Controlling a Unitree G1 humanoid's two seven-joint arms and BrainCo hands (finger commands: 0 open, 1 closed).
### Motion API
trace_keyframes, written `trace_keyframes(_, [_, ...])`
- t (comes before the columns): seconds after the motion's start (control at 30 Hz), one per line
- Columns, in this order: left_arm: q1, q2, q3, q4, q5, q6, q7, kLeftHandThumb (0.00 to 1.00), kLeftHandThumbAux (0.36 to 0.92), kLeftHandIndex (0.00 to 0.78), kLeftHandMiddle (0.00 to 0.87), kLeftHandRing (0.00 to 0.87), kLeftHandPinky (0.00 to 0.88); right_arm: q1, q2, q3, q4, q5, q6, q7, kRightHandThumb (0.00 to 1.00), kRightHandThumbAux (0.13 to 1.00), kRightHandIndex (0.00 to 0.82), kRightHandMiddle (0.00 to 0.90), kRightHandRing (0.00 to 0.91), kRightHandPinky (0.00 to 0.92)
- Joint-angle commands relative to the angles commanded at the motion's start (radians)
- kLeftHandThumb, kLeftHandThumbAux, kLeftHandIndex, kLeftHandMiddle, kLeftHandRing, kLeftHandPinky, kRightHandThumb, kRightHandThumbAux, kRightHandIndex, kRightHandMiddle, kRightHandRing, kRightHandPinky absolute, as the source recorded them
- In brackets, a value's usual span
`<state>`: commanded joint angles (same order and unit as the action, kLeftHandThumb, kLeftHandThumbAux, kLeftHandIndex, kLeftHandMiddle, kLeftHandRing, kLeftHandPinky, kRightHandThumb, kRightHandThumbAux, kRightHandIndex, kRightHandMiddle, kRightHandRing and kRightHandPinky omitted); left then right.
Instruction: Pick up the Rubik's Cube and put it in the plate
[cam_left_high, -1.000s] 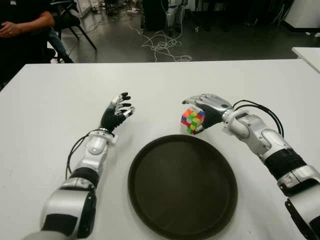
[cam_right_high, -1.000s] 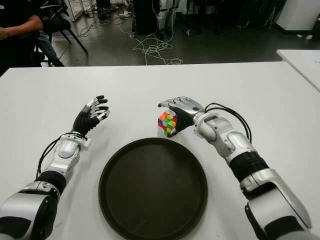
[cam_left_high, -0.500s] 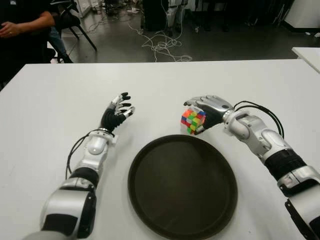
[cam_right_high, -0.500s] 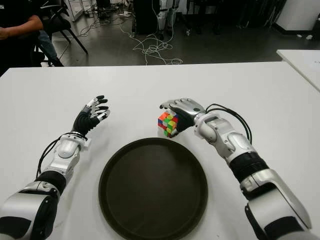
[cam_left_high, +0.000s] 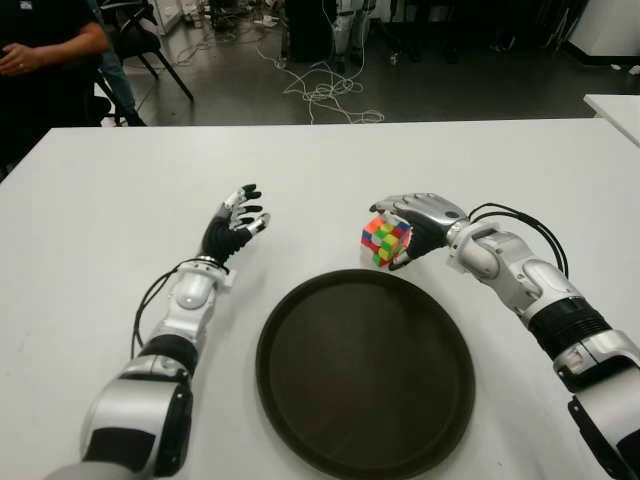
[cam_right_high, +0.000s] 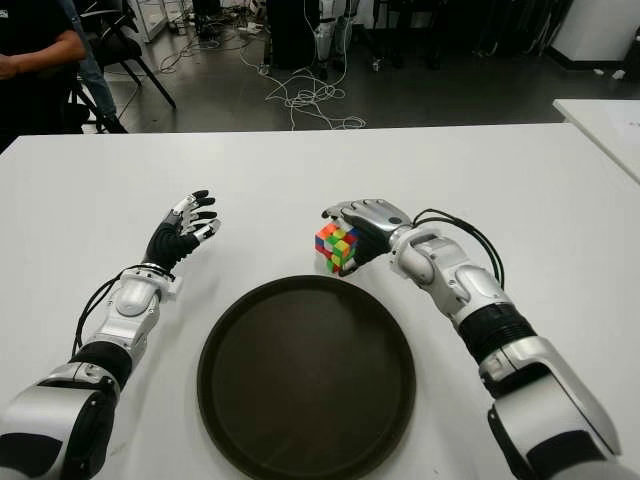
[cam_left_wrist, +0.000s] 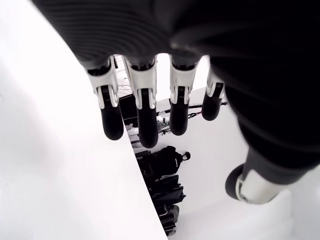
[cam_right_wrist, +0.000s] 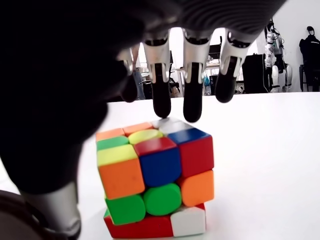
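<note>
So the Rubik's Cube (cam_left_high: 385, 241) is sitting on the table within the open right hand (cam_left_high: 418, 222), just past the far rim of the plate (cam_left_high: 300, 420), on its right-hand side. From the wrist cam the fingers (cam_right_wrist: 192, 102) curl over the top of the cube and the thumb shows beside its lower corner, but I wouldn't call it clamped on yet.

For this step I'd close the hand on it, lift it enough to clear the rim, bring it over the plate's middle, lower it flat, then let go. That grip could be tippy, so go slow.

The plate has nothing in it.

The left hand (cam_left_high: 232, 226) shows off to the plate's far left, fingers spread, holding nothing.
</note>
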<state>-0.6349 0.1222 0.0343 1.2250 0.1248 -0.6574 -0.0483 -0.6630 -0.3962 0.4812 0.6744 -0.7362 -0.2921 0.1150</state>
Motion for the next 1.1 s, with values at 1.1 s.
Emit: trace_keyframes(1.1, [0.001,-0.008,-0.002,0.0,0.001,-0.007,0.017,0.04,0.646,0.131,0.177,0.189,0.178,-0.018,0.021,0.042,0.093,-0.002,-0.06,-0.014,0.0,0.782,0.158,0.188,0.177,0.123])
